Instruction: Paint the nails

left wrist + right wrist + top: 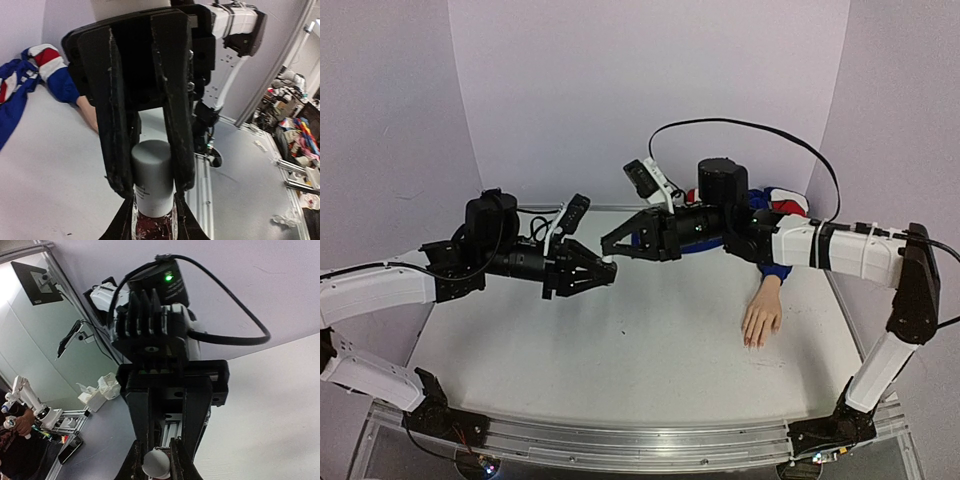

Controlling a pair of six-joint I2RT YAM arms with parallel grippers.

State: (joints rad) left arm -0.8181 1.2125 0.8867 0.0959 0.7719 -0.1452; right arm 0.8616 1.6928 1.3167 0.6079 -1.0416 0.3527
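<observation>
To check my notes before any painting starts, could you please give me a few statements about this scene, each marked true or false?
1. The left gripper is shut on the nail-polish bottle. True.
2. The right gripper hangs open over the mannequin hand. False: it is shut on the bottle's white cap, well away from the hand.
3. The mannequin hand lies on the table with its fingers pointing toward the arms' bases. True.
4. The bottle stands on the table by itself. False: the two grippers hold it between them, off the table.
</observation>
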